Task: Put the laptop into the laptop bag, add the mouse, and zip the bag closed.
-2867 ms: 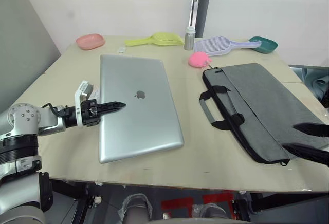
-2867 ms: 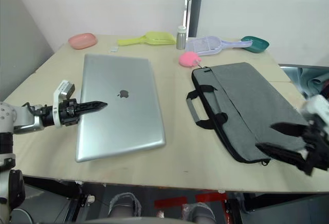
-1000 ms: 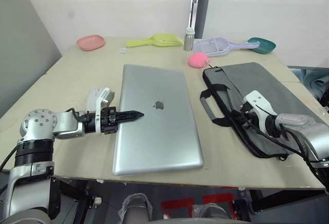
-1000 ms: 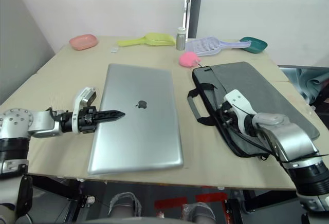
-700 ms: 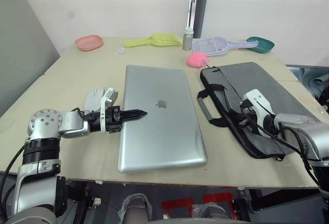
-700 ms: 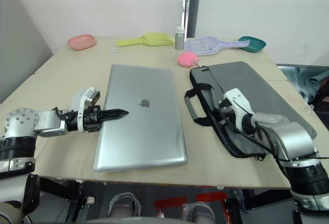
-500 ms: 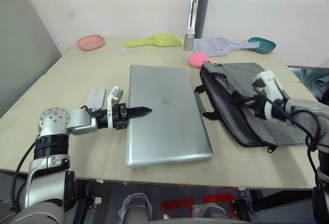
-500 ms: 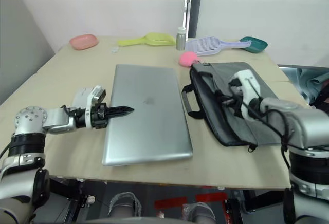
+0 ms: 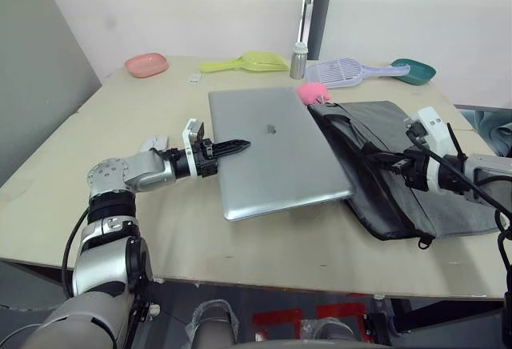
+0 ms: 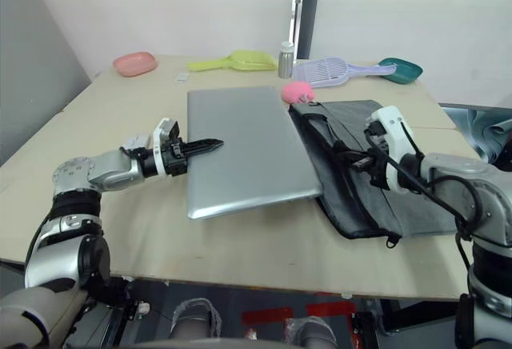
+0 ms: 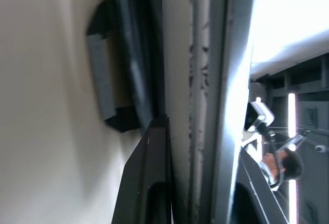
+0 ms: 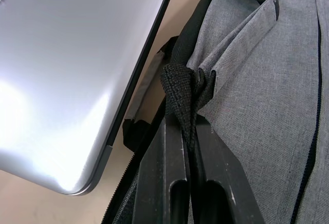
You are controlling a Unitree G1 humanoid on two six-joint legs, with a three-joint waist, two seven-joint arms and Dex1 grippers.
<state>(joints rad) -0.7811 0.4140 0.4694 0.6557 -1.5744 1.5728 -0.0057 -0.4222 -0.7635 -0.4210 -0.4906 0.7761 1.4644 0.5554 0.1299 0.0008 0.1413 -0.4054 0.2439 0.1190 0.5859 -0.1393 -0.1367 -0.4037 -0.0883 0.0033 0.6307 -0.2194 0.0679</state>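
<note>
The silver laptop (image 9: pixel 272 149) is held tilted above the table, its right edge over the open mouth of the grey laptop bag (image 9: pixel 456 197) and over the bag's lower handle (image 12: pixel 144 82). My left gripper (image 9: pixel 238 145) is shut on the laptop's left edge (image 11: pixel 205 106), one black finger (image 11: pixel 154 183) on each face. My right gripper (image 9: pixel 378 158) is shut on a black strap (image 12: pixel 180 88) of the bag's upper side and holds that side raised. The white mouse (image 9: pixel 155 142) sits on the table behind my left forearm, partly hidden.
A pink plush toy (image 9: pixel 314 93) touches the bag's far corner. Along the table's back edge stand a pink dish (image 9: pixel 146 64), a yellow scoop (image 9: pixel 248 62), a silver bottle (image 9: pixel 299 59), a lilac scoop (image 9: pixel 340 71) and a teal bowl (image 9: pixel 412 70).
The laptop has moved right with my left gripper, so its right edge now overlaps the bag's mouth. My right gripper now holds the bag's upper side up. The view has barely shifted.
</note>
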